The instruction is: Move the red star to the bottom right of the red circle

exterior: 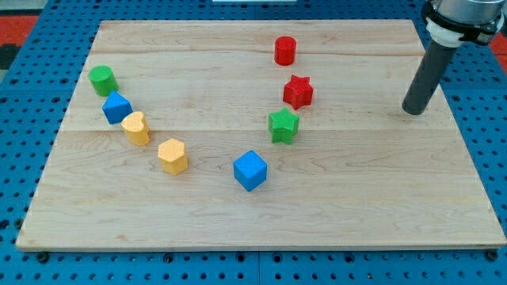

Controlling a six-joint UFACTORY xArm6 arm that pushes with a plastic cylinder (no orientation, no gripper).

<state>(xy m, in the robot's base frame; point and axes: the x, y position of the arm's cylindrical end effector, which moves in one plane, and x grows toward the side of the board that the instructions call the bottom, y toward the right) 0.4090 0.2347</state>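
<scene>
The red star lies on the wooden board, just below and slightly right of the red circle. A gap of bare wood separates them. My tip rests on the board far to the view's right of the red star, touching no block. The dark rod rises from it toward the view's top right corner.
A green star sits right below the red star. A blue cube lies lower down. At the view's left run a green cylinder, a blue triangle, a yellow block and a yellow hexagon.
</scene>
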